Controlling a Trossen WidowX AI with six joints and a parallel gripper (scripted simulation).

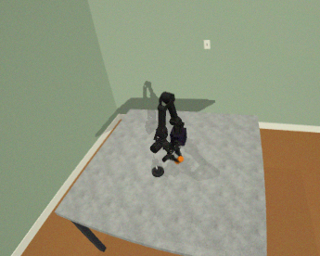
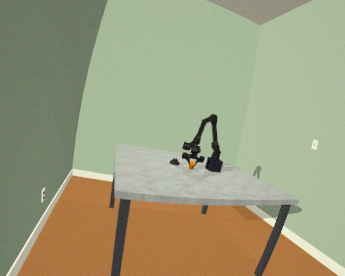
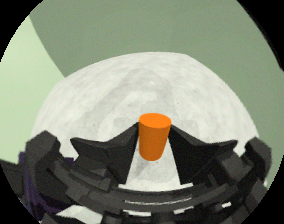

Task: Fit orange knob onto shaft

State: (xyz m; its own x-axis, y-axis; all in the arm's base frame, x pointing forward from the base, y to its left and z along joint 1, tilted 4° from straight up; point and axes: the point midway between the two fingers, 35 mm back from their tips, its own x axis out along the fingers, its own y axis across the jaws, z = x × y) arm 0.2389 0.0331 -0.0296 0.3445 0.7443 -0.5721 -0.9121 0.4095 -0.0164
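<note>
The orange knob (image 1: 180, 160) (image 2: 192, 165) (image 3: 153, 142) is held between the two black fingers. My gripper (image 1: 177, 160) (image 3: 153, 125) is shut on it, with one finger on each side in the wrist view. The knob's round end face and side show there; its hole is not visible. Its exact height over the table is hard to tell. The dark round pedestal (image 1: 158, 172) (image 2: 174, 162) stands apart from the knob, to its left in the top and exterior views. A small pale shaft stands up from it in the top view; its flat side is too small to make out.
The grey table (image 1: 211, 204) (image 2: 153, 182) carries the pedestal and the arm. The arm's dark base (image 1: 178, 135) (image 2: 214, 165) is behind the knob in the top view and right of it in the exterior view. Green walls rise beyond the table edges.
</note>
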